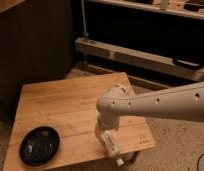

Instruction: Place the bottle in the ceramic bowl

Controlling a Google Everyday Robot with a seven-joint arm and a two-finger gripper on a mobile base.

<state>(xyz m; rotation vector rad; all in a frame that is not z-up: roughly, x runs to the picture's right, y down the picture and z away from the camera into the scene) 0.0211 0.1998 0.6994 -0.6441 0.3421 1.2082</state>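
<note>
Gripper [105, 135] is low over the front-right part of the wooden table [60, 102], pointing down, right at the upper end of the bottle [112, 146]. Can't make out whether it's spread or clamped on the bottle: the wrist housing covers that spot.

Arm pose:
- white forearm [165, 102] enters from the right edge, runs roughly level and slightly downhill toward the left
- small dark holes in a row along its side
- rounded joint [112, 101] above the table's right half, where the arm bends sharply
- short wrist section drops from that joint almost straight down to the gripper

Bottle: whitish, slim, lying at a slant near the table's front-right corner. Upper end is under the gripper, cap end [119, 161] points down-right and sits at or just past the front edge. Can't tell if it rests on the wood or is lifted off it.

Ceramic bowl [40, 145]: black, glossy, shallow, on the front-left part of the table, near the front edge. Well apart from bottle and gripper, bare wood between them.

Behind the table: dark wall and a pale horizontal rail [145, 56]. Speckled floor [177, 147] to the right.
</note>
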